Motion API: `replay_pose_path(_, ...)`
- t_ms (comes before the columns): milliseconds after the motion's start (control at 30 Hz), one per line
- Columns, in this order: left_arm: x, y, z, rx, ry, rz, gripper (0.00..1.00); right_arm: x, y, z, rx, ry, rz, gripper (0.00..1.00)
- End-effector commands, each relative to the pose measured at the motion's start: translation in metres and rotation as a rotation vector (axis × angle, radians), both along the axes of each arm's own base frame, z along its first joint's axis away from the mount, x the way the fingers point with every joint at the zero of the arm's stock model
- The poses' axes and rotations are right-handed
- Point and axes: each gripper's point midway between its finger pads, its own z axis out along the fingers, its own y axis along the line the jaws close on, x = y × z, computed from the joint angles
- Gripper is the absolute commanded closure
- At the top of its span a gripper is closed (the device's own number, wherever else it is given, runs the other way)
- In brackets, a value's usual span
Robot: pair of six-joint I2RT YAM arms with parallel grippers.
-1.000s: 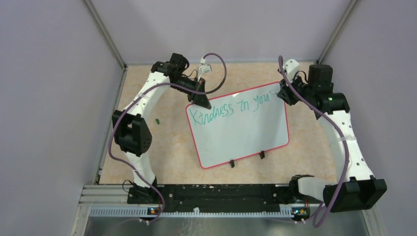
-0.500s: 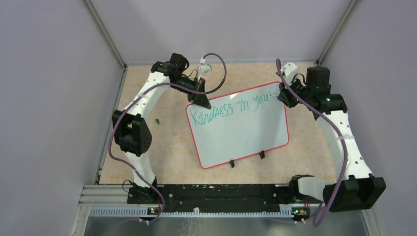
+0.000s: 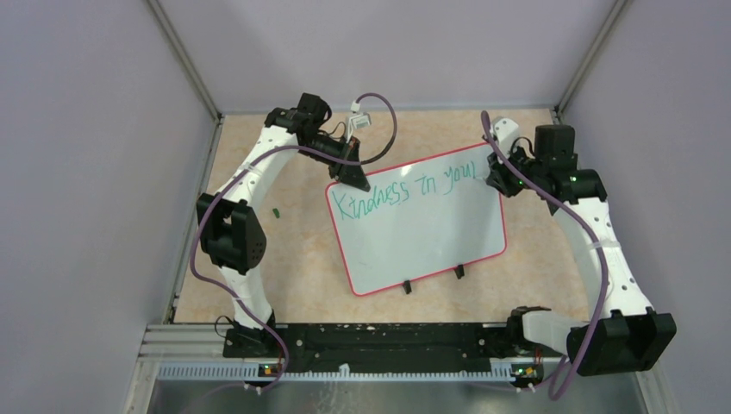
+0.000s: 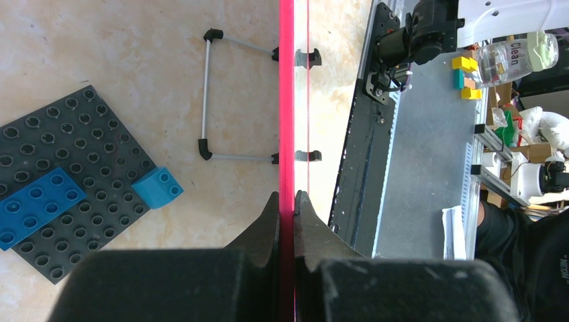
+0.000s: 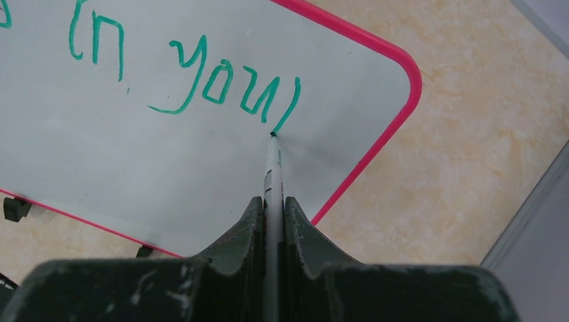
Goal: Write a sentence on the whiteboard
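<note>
The whiteboard [image 3: 422,228] stands tilted on the table, white with a red-pink rim and two black clips on its near edge. The sentence [image 3: 405,188] is teal-green lettering reading "Kindness in you" plus one fresh stroke [image 5: 288,104]. My left gripper [image 3: 355,179] is shut on the board's upper left corner; its rim [image 4: 287,100] runs edge-on between the jaws [image 4: 287,201]. My right gripper [image 3: 498,172] is shut on a white marker [image 5: 273,168], whose tip touches the board at the bottom of the last stroke, near the board's right corner.
A dark grey plate [image 4: 67,181] with blue bricks [image 4: 37,204] lies behind the board in the left wrist view, beside the board's wire stand [image 4: 208,94]. A small green cap [image 3: 277,210] lies left of the board. Grey walls enclose the table.
My right gripper has shifted slightly left and down along the board's upper right corner, drawing the last stroke after "you". The left arm and the board have not moved.
</note>
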Motion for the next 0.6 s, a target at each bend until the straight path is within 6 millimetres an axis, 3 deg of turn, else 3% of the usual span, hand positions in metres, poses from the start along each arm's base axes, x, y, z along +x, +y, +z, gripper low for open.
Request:
replay_pose_path(0, 0.017, 0.012, -0.024, 0.133, -0.121, 0.009, 1.0, 0.017, 0.0, 0.022, 0.027, -0.073, -0.022, 1.0)
replay_pose_path(567, 0.019, 0.013, -0.026, 0.145, -0.119, 0.014, 1.0, 0.039, -0.02, 0.044, 0.049, -0.135, -0.118, 1.0)
